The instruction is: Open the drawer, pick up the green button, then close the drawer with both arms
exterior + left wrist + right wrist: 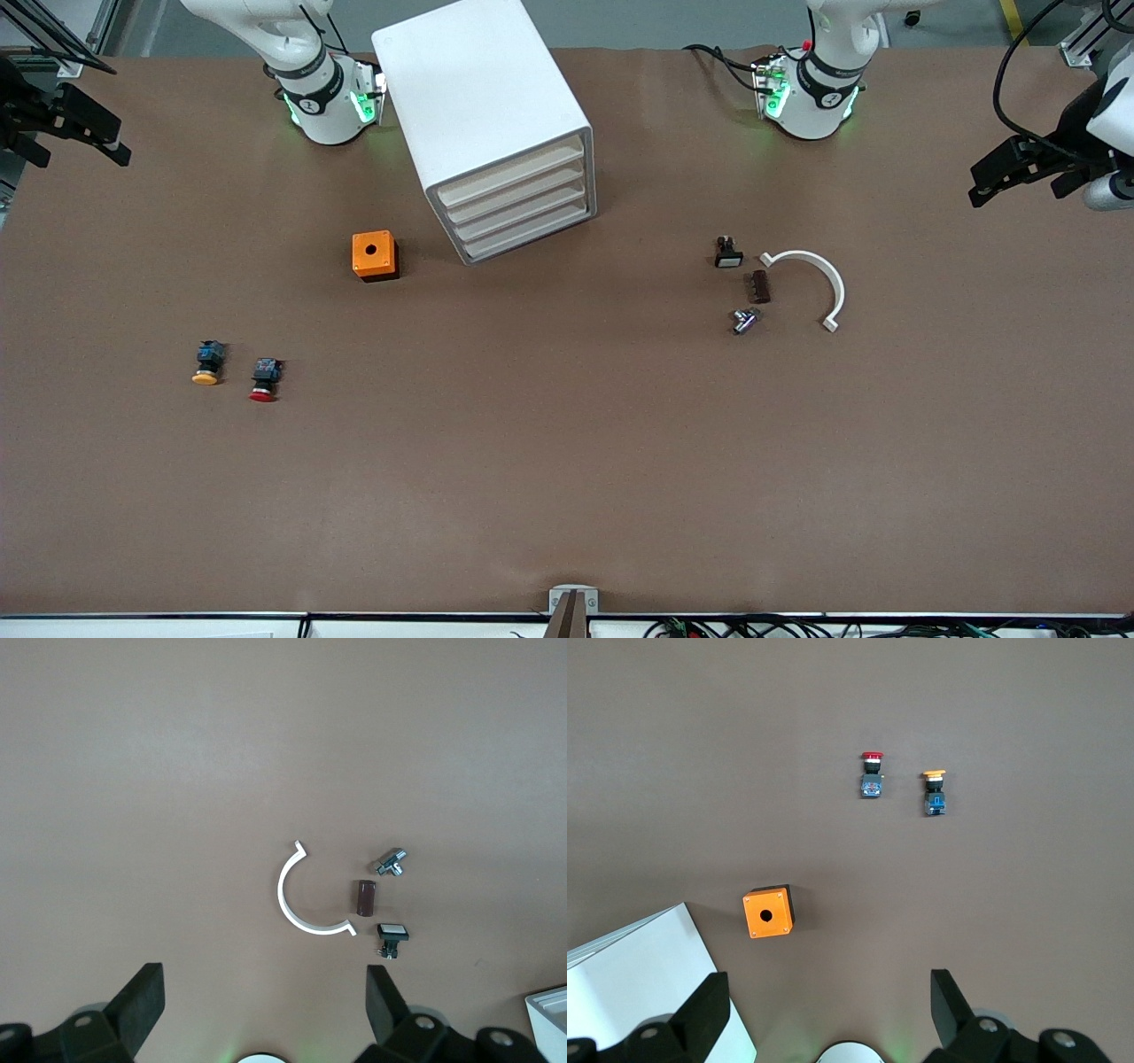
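Observation:
The white drawer cabinet (485, 106) stands between the arms' bases with all its drawers (518, 208) shut. A corner of it shows in the right wrist view (638, 992) and in the left wrist view (551, 1014). The green-capped button is hidden. My left gripper (977, 183) hangs open and empty over the left arm's end of the table; in its wrist view (264, 992) the fingers stand wide apart. My right gripper (120, 143) hangs open and empty over the right arm's end, its fingers also wide apart (830, 1001).
An orange box (375, 255) with a hole sits beside the cabinet. A yellow-capped button (208, 362) and a red-capped button (265, 379) lie nearer the camera. A white arc (811, 279), brown block (760, 286), metal part (744, 320) and small switch (728, 252) lie toward the left arm's end.

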Available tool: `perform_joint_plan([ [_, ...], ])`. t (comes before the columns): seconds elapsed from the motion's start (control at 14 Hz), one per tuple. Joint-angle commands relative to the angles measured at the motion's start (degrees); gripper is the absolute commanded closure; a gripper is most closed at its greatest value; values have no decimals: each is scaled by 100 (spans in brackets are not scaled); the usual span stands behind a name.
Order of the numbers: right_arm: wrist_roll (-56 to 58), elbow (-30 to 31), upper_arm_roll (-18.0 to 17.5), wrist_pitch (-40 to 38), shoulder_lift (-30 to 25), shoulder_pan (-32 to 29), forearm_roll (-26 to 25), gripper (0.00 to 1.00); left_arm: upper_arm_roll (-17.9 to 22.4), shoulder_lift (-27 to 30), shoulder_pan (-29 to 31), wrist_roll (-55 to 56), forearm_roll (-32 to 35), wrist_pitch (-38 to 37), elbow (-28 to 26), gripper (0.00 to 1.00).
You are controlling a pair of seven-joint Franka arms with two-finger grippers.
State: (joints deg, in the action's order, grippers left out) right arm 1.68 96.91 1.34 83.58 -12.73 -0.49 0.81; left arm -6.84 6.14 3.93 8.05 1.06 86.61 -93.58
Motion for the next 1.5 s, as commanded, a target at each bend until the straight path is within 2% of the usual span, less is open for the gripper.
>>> perform_joint_plan([
  [0.0,-53,-146,-29,-96,86,5,-63,0,-1,-25,38,-102,-27,-153,129,0],
  [0.43,-53,-146,-29,-87,86,5,-63,0,-10,-191,38,-84,-27,-153,129,0],
  [0.64,-53,-146,-29,-87,86,5,-63,0,-10,-639,12,-32,-44,-66,129,0],
  [0.93,-53,-146,-46,-87,95,23,-63,0,-27,-1245,-14,143,-123,477,68,0],
  [1.21,-53,-146,-46,-87,95,31,-63,0,-369,-1983,-155,1555,-167,1075,50,0],
  [1.43,-53,-146,-46,-87,113,75,-63,0,-441,-2598,-558,2655,-150,1533,59,0],
])
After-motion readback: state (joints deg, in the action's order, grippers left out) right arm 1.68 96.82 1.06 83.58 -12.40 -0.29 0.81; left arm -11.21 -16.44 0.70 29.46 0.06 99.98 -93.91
